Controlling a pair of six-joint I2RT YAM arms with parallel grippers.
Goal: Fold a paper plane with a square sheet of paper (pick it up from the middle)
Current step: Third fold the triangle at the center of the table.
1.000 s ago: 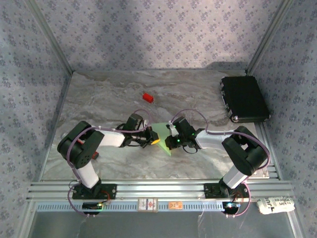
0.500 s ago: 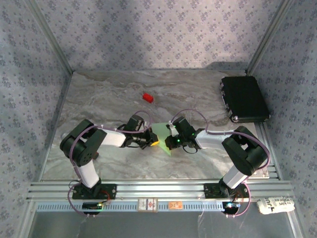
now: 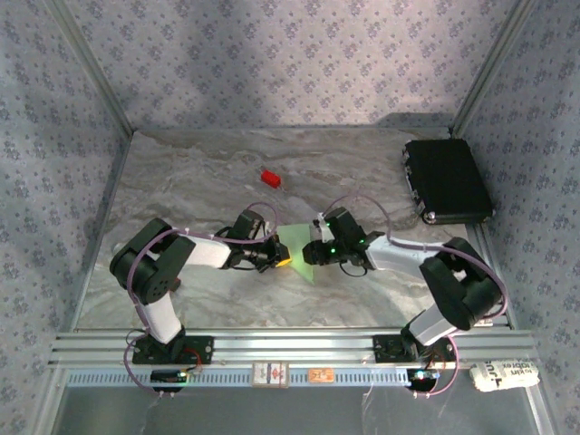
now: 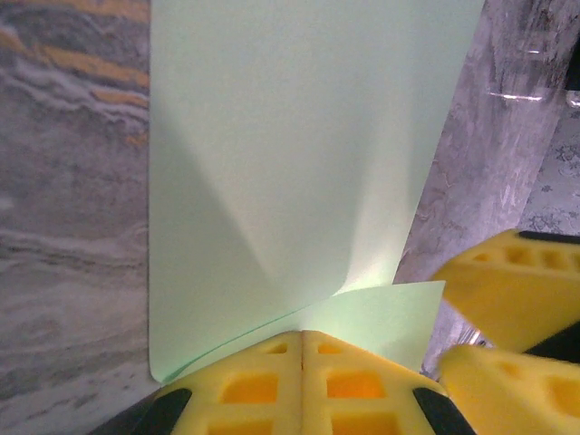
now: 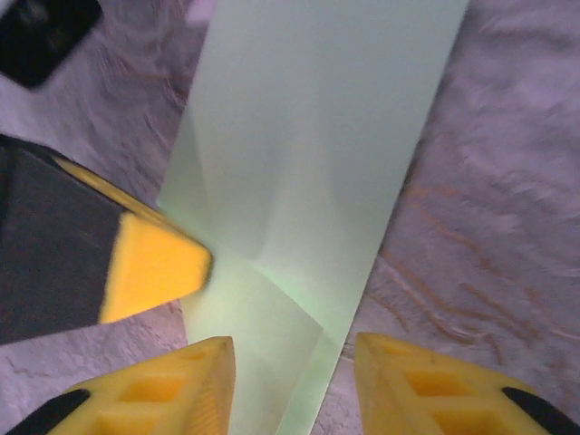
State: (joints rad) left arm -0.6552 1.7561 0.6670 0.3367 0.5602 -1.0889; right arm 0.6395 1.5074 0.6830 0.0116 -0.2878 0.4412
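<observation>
Folded sheet of paper [image 3: 297, 249] lies near the red block [image 3: 271, 178], on the arms' side. Left gripper [image 4: 302, 362] is pinched on its edge. Right gripper [image 5: 292, 372] has jaws apart, straddling it. I'd close squarely across the crease, no tugging.

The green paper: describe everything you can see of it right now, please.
The green paper is a thin, matte, pale-green sheet, folded into a narrow, straight-sided shape with faint diagonal creases meeting near one end. It lies mostly flat on the marbled table. The left gripper is shut on that creased end, where a small flap curls up. The right gripper is open, its fingers either side of the same end without clamping it.
</observation>
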